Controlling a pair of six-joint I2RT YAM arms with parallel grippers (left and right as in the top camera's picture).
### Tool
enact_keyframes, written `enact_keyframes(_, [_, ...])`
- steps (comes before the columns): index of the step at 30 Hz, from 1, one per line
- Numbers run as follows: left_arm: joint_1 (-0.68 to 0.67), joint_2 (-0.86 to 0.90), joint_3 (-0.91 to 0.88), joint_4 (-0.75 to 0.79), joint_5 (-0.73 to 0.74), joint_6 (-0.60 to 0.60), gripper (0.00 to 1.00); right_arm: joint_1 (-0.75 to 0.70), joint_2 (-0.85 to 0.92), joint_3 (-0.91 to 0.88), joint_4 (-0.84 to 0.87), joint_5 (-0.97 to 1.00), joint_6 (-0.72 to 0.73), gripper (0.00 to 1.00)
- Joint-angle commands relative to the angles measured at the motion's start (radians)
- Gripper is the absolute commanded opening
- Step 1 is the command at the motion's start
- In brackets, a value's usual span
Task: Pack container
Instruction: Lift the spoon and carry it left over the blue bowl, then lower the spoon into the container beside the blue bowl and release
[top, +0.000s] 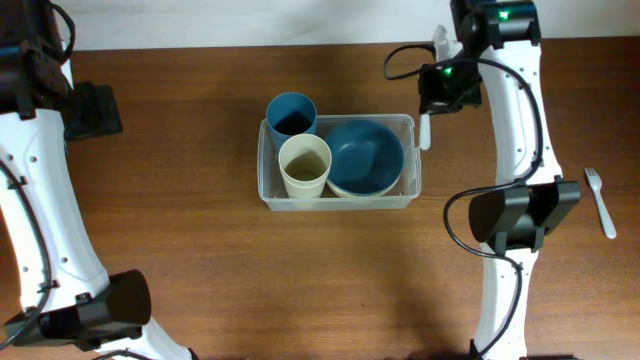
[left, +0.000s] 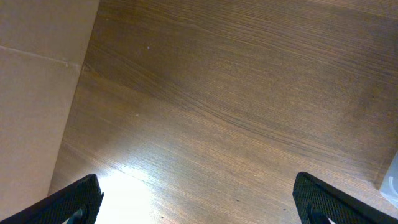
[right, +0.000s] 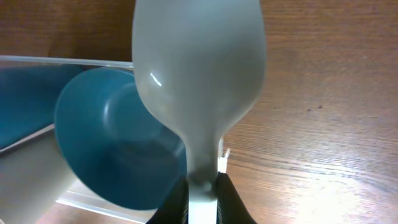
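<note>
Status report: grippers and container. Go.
Left gripper open over table. Right gripper shut on white spoon at container rim. Blue cup, cream cup, blue bowl inside. Nothing blocking.

Robot lab — wooden table, two arms

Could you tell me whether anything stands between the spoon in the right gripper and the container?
Nothing visible does. The spoon, clamped in the right gripper, hangs at the right rim of the container; the blue bowl fills that end inside.
</note>
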Motion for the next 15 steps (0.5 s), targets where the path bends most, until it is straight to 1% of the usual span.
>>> enact_keyframes(1, [0.002,-0.025,0.016,0.002,-0.014,0.002,1.00,0.023,-0.016,0.014,-0.006,-0.016,0.023,0.10])
enact_keyframes(4, [0.002,-0.025,0.016,0.002,-0.014,0.002,1.00,0.032,-0.017,0.014,-0.006,-0.016,0.026,0.09])
enact_keyframes(5, [0.002,-0.025,0.016,0.002,-0.014,0.002,1.00,0.033,-0.018,0.014,-0.006,-0.017,0.036,0.06])
enact_keyframes(7, [0.002,-0.025,0.016,0.002,-0.014,0.002,1.00,0.033,-0.023,0.013,-0.006,-0.020,0.046,0.04])
enact_keyframes(15, [0.002,-0.025,0.016,0.002,-0.014,0.002,1.00,0.032,-0.079,-0.028,-0.006,0.013,0.018,0.04])
